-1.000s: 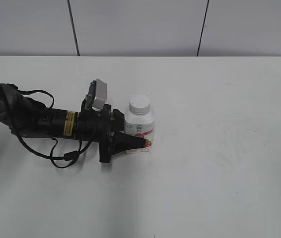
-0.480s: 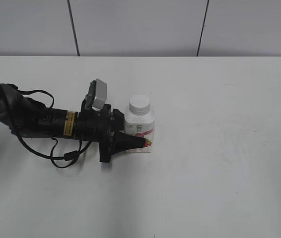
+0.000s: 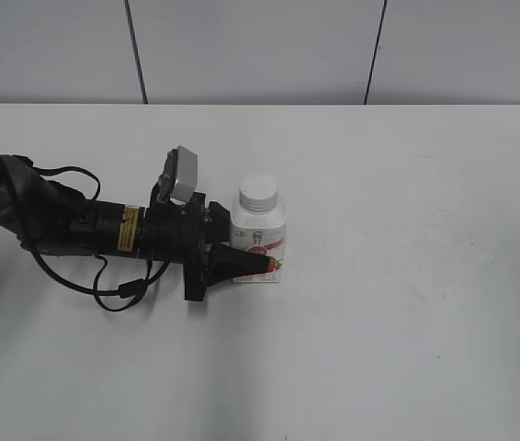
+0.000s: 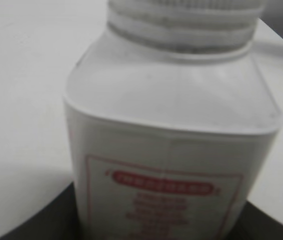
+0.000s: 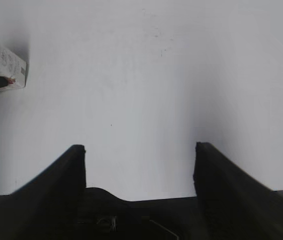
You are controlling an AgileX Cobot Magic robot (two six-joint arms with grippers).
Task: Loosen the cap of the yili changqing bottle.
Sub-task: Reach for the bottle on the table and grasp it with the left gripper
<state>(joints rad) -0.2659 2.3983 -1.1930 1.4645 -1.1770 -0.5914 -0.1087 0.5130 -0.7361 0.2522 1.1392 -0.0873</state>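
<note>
The yili changqing bottle stands upright on the white table, with its white cap on top. My left gripper reaches in from the left and is shut on the bottle's lower body; one black finger crosses the pink-red label. In the left wrist view the bottle fills the frame between the dark jaws, and the ribbed cap is at the top edge. My right gripper is open and empty over bare table. The bottle lies at the far left of its view.
The left arm with its cables lies low across the table's left side. The white table stretches to the right of the bottle. A grey panelled wall stands behind the table's far edge.
The bottle and the left gripper have not moved. My right gripper has moved.
</note>
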